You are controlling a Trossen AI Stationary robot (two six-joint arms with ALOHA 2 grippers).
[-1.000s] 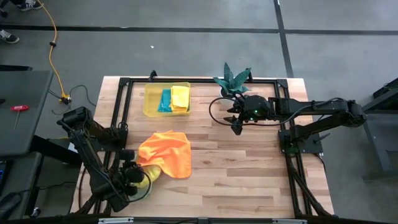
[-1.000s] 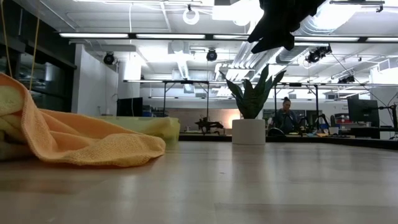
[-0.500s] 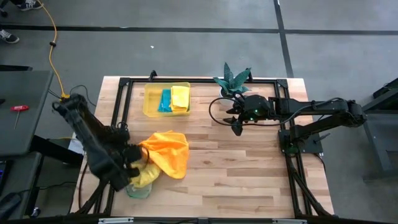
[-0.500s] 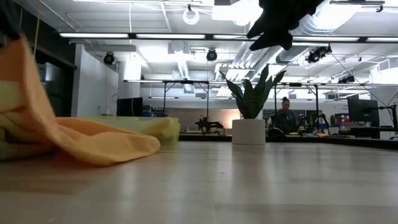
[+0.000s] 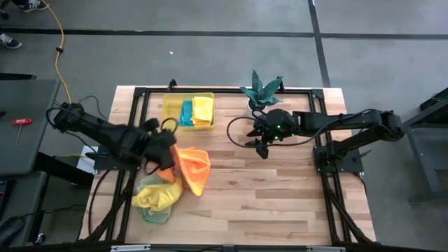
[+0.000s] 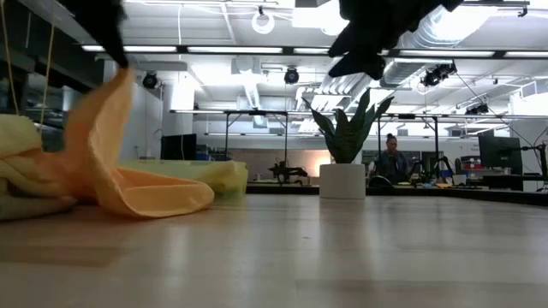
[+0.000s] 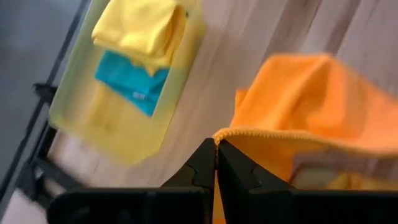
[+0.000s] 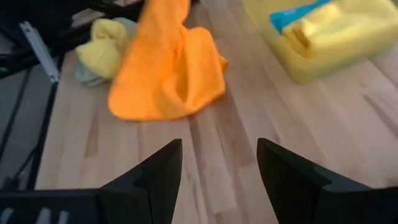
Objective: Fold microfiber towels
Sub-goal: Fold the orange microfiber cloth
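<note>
Left gripper (image 5: 166,143), clenched on the orange towel's (image 5: 192,166) hem, should lift clear toward 3 o'clock; right gripper (image 5: 263,143) waits, released.

Your orange towel (image 5: 190,166) hangs lifted by one edge, rest draped on bench; yellow towel (image 5: 155,197) crumpled beside it, prob. touching.

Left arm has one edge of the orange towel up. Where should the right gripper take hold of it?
Probably the loose lower edge of the orange towel, approached from the right gripper's own side. The left gripper pinches its hemmed top edge, so the cloth drapes down to the table with that fold facing the open fingers.
</note>
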